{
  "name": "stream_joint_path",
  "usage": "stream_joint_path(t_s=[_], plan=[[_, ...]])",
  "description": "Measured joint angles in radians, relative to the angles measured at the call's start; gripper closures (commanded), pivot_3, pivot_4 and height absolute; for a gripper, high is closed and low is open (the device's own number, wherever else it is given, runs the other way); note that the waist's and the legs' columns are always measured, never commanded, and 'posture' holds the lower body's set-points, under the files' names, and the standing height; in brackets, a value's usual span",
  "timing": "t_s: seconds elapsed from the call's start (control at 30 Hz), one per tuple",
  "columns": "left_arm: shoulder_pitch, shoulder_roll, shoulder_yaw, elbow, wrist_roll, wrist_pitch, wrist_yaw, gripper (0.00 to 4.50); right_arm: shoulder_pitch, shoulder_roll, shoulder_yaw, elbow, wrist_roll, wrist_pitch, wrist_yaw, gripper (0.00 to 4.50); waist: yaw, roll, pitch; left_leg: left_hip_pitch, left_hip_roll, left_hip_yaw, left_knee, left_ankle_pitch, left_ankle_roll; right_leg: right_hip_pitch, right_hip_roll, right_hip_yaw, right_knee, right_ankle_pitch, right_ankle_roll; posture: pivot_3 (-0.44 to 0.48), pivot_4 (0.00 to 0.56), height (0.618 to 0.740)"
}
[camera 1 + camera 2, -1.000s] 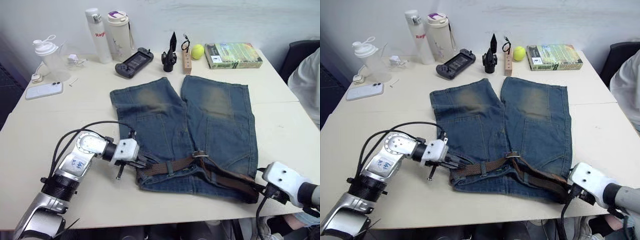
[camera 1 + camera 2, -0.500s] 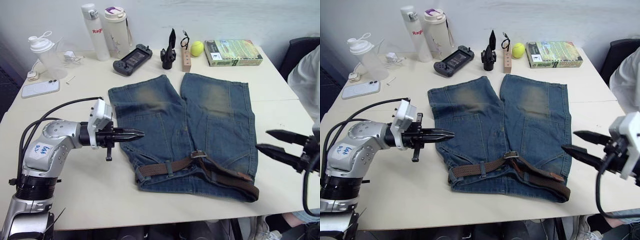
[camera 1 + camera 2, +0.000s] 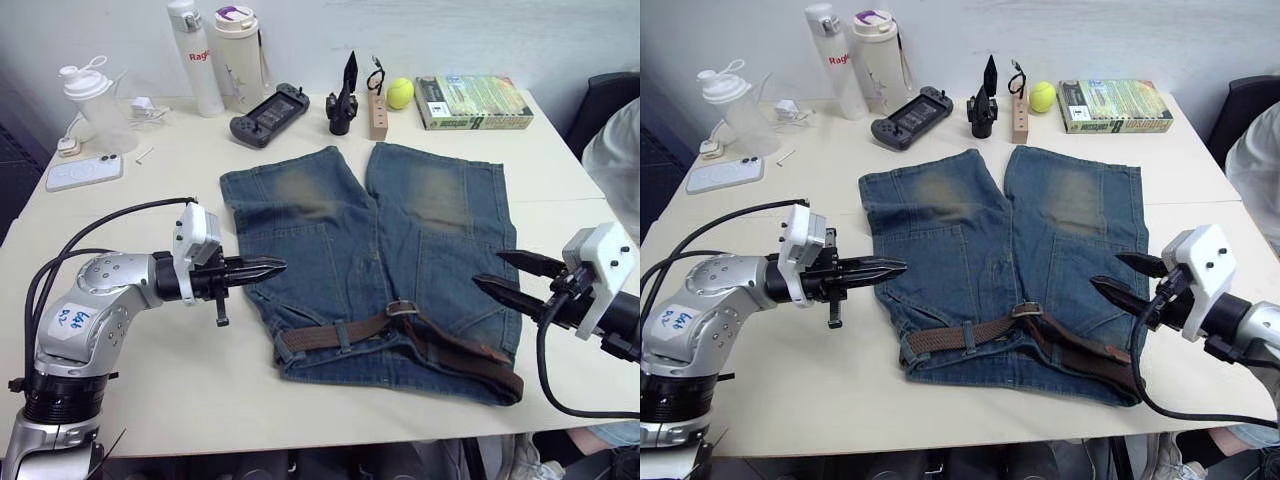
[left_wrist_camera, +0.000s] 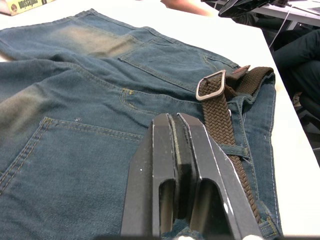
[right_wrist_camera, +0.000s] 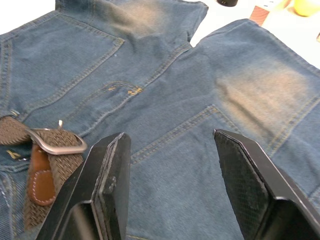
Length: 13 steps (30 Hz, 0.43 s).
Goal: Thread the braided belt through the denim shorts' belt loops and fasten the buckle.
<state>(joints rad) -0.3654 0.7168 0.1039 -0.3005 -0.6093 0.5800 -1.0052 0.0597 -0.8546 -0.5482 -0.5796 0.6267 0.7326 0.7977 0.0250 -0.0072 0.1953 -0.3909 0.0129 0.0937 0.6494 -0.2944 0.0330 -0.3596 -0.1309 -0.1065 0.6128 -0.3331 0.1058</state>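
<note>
Partly hidden: belt (image 3: 400, 335), running along the waistband of the shorts (image 3: 380, 260) at the table's (image 3: 130, 300) near edge; it passes under at least one loop (image 3: 343, 335), and how many loops it goes through cannot be told. Its leather-tipped end lies on the denim, inside the shorts' right edge; whether the prong is seated cannot be made out.

Shorts: one pair, flat, waistband toward the robot, two legs pointing to the far side. Belt: one. Buckle (image 3: 401, 308): one, silver, near the middle of the waistband, resting on the denim, with belt strap through its frame.

Left gripper (image 3: 268, 267): fingers pressed together, holding nothing, hovering over the shorts' left edge, pointing toward the middle. Right gripper (image 3: 502, 275): fingers spread apart, holding nothing, raised over the shorts' right edge, apart from the belt.

Far edge, counted: two bottles (image 3: 195, 55), one shaker cup (image 3: 92, 100), one phone (image 3: 84, 172), one game controller (image 3: 269, 113), one black holder (image 3: 343, 100), one wooden block (image 3: 377, 112), one ball (image 3: 399, 93), one book (image 3: 472, 102).

Open room: bare tabletop left of the shorts and a narrower strip to their right; person's sleeve (image 3: 612, 150) cut off at the right edge
</note>
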Motion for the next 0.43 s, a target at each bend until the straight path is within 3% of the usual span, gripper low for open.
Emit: stream_joint_path(t_s=[0.43], plan=[[0.015, -0.02, -0.003, -0.011, -0.006, -0.001, 0.019, 4.5, 0.004, -0.002, 0.03, 0.016, -0.004, -0.016, 0.008, 1.68, 0.0, 0.0, 0.0, 0.0, 0.0, 0.0, 0.0, 0.001, -0.001, 0.0, 0.0, 0.0, 0.0, 0.0, 0.0, 0.0, 0.15, 0.74]])
